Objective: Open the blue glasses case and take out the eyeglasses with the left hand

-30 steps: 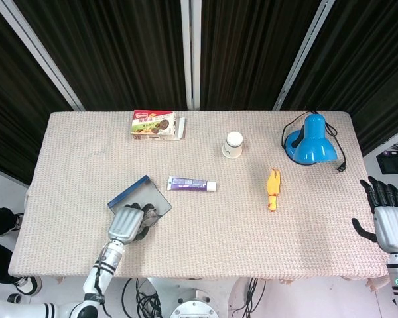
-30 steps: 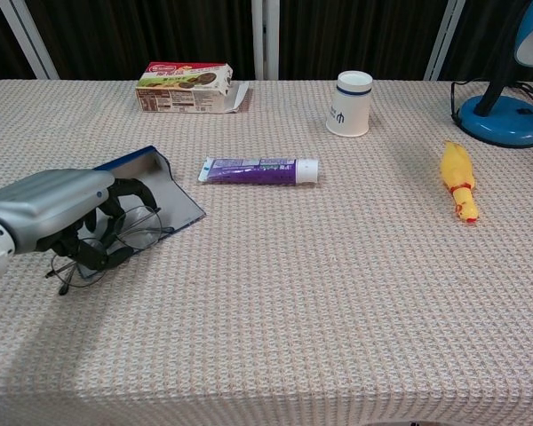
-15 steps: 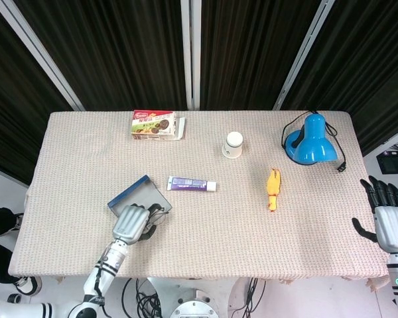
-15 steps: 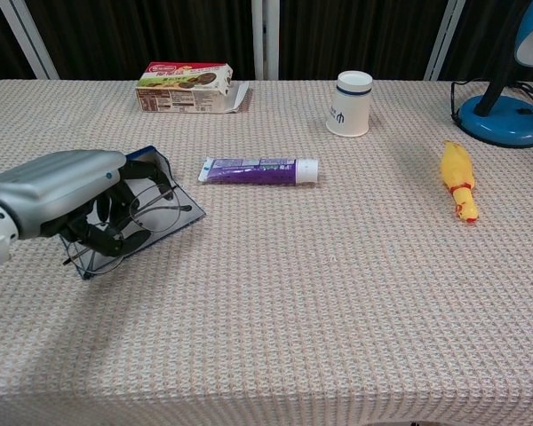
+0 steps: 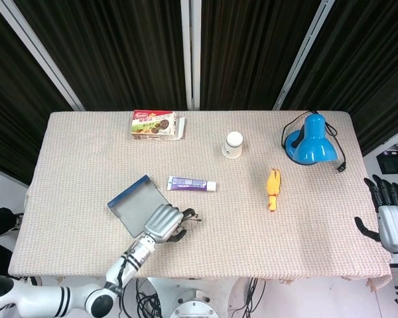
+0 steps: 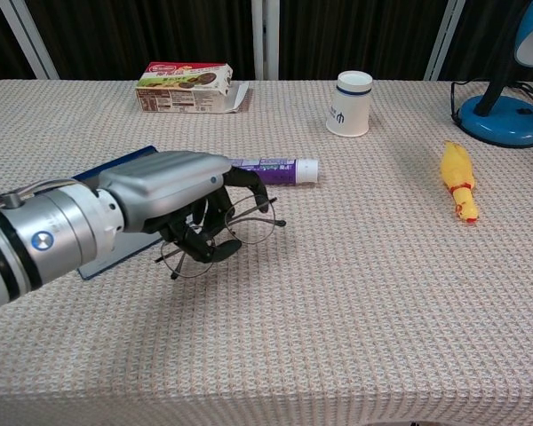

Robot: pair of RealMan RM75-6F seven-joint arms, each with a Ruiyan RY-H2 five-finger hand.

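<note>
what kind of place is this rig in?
Most likely a robot test lab or data-collection booth: black curtains hang behind a cloth-covered table set with unrelated props, such as a desk lamp, a rubber chicken and a toothpaste tube.

The left hand (image 6: 182, 200), low in the frame's left half, grips thin wire-rimmed eyeglasses (image 6: 240, 226); the right hand (image 5: 390, 218) stays open at the right edge.

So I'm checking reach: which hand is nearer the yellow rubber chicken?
Right. The right hand hangs past the table's right edge, nearer the yellow rubber chicken; the left hand, holding the eyeglasses, sits farther off.
</note>
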